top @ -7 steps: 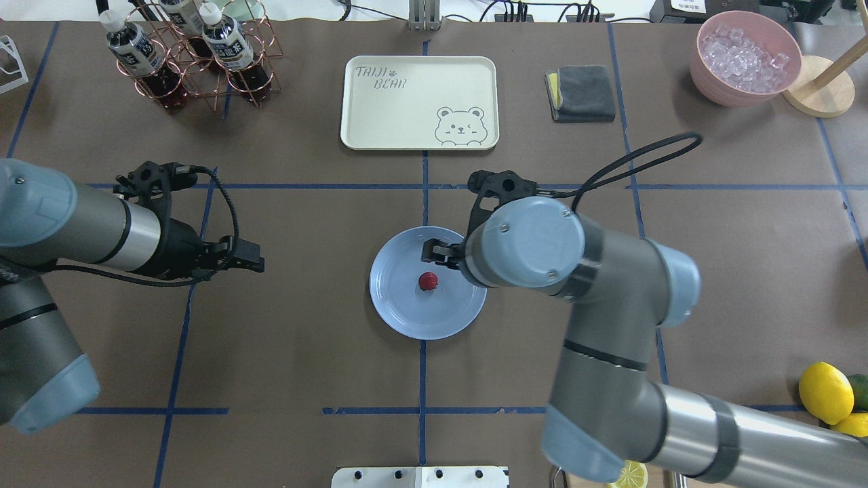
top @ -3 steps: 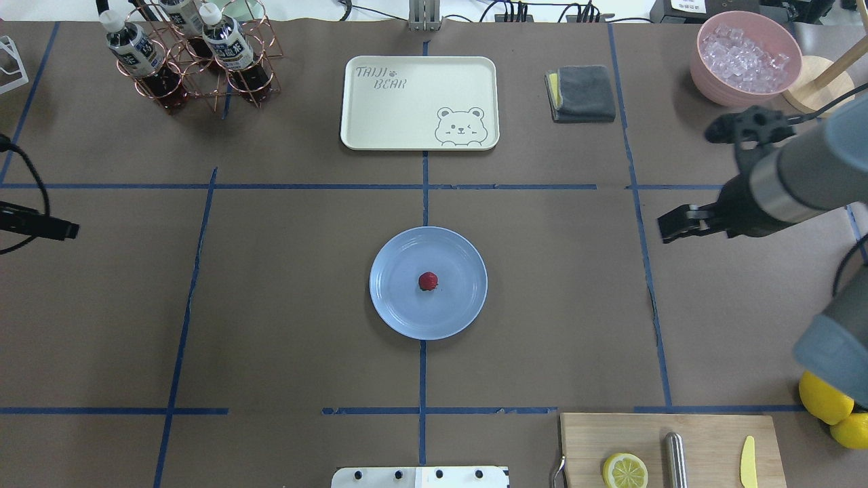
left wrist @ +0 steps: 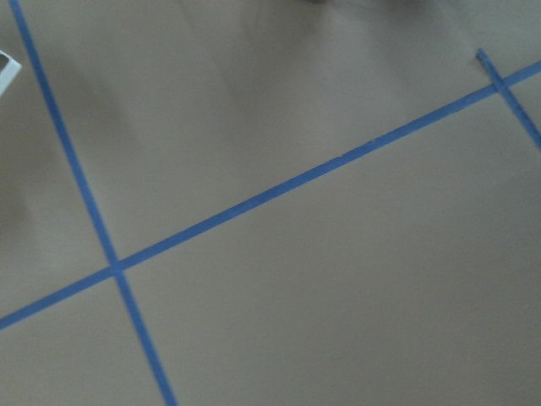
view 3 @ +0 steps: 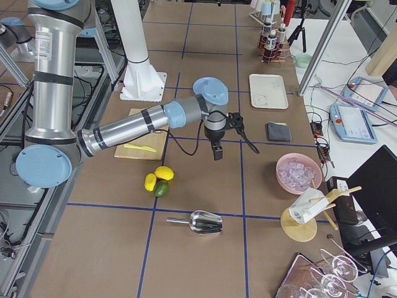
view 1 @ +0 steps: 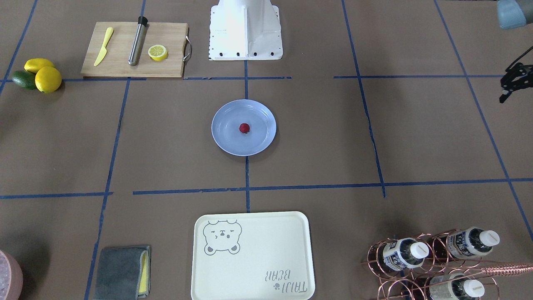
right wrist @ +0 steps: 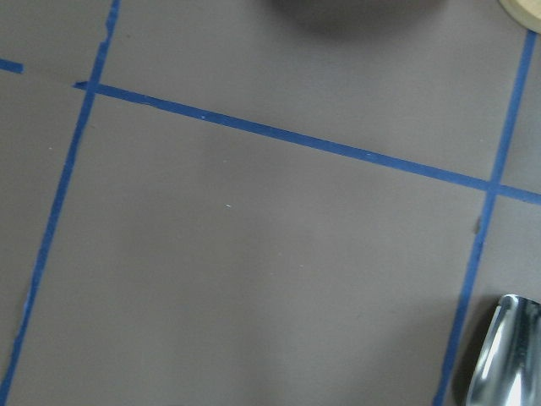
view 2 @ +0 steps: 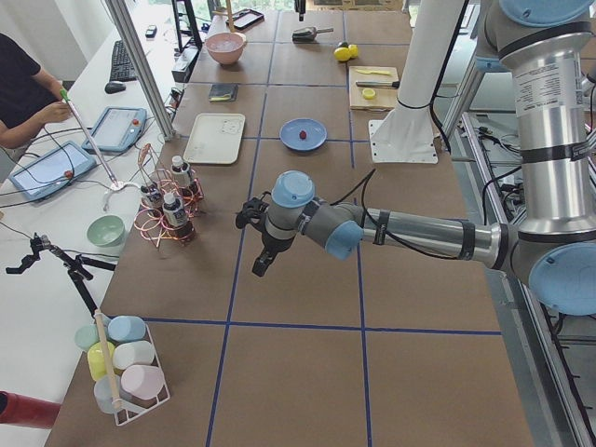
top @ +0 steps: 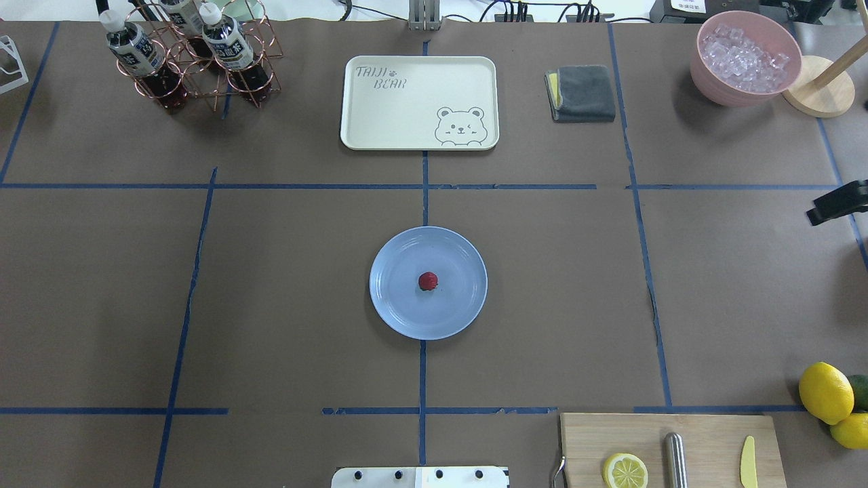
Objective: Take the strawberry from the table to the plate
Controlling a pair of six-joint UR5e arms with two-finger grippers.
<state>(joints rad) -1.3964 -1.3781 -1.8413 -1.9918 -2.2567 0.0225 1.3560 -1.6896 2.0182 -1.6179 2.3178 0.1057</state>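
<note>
The small dark-red strawberry (top: 428, 280) (view 1: 244, 128) lies near the middle of the light-blue plate (top: 400, 305) (view 1: 227, 135), which sits at the centre of the brown-paper table (top: 271, 285). Nothing touches the berry. Only a black tip of my right gripper (top: 814, 217) (view 3: 217, 152) shows at the overhead view's right edge, far from the plate, and I cannot tell whether it is open or shut. My left gripper (view 2: 264, 265) hangs over bare table past the bottle rack and shows in the left side view and at the front view's right edge, but I cannot tell its state. Both wrist views show mostly paper and tape.
A cutting board (top: 705, 440) with a lemon half, metal rod and yellow knife lies front right, beside lemons (top: 825, 392). A cream bear tray (top: 419, 102), grey cloth (top: 581, 93), pink ice bowl (top: 746, 57) and bottle rack (top: 196, 61) line the back. A metal scoop (right wrist: 499, 355) lies near the right gripper.
The right arm has drawn back from over the plate to the table's right edge. The left arm has left the overhead view to the left. The strawberry has stayed on the plate.
</note>
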